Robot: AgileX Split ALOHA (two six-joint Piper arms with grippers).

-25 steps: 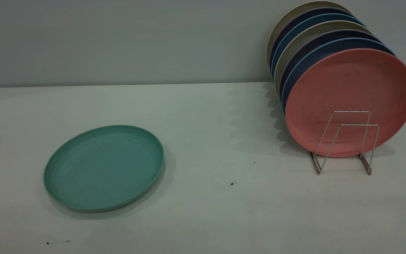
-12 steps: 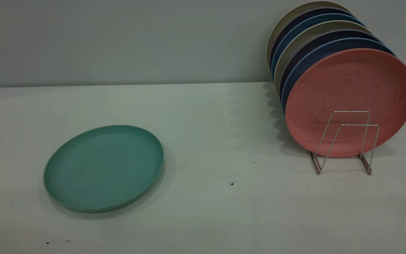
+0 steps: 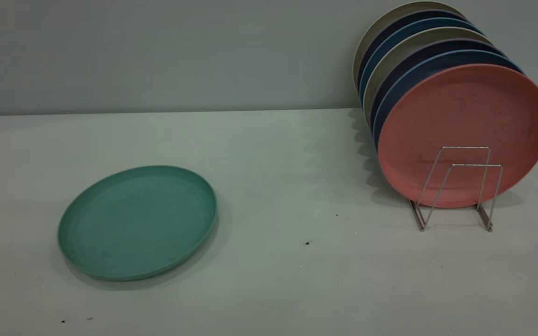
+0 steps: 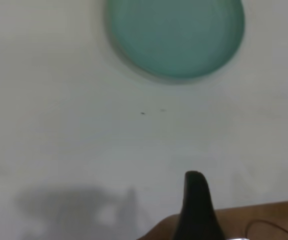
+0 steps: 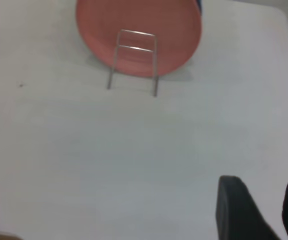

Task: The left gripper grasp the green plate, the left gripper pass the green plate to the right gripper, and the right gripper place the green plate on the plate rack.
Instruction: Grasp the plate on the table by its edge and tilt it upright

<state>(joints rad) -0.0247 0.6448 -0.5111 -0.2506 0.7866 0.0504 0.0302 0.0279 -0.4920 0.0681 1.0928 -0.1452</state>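
The green plate [image 3: 137, 222] lies flat on the white table at the left; it also shows in the left wrist view [image 4: 175, 35]. The plate rack [image 3: 456, 186] stands at the right, its two front wire loops bare, with a salmon-pink plate [image 3: 464, 121] leaning just behind them. The rack also shows in the right wrist view [image 5: 132, 62]. My left gripper [image 4: 196, 200] is far back from the green plate, near the table's edge, only partly in view. My right gripper [image 5: 264, 202] is open and empty, well short of the rack. Neither gripper shows in the exterior view.
Behind the pink plate, several blue and beige plates [image 3: 418, 51] stand on edge in the rack. A grey wall [image 3: 157, 51] runs behind the table. A brown wooden surface [image 4: 254, 220] lies beyond the table's near edge.
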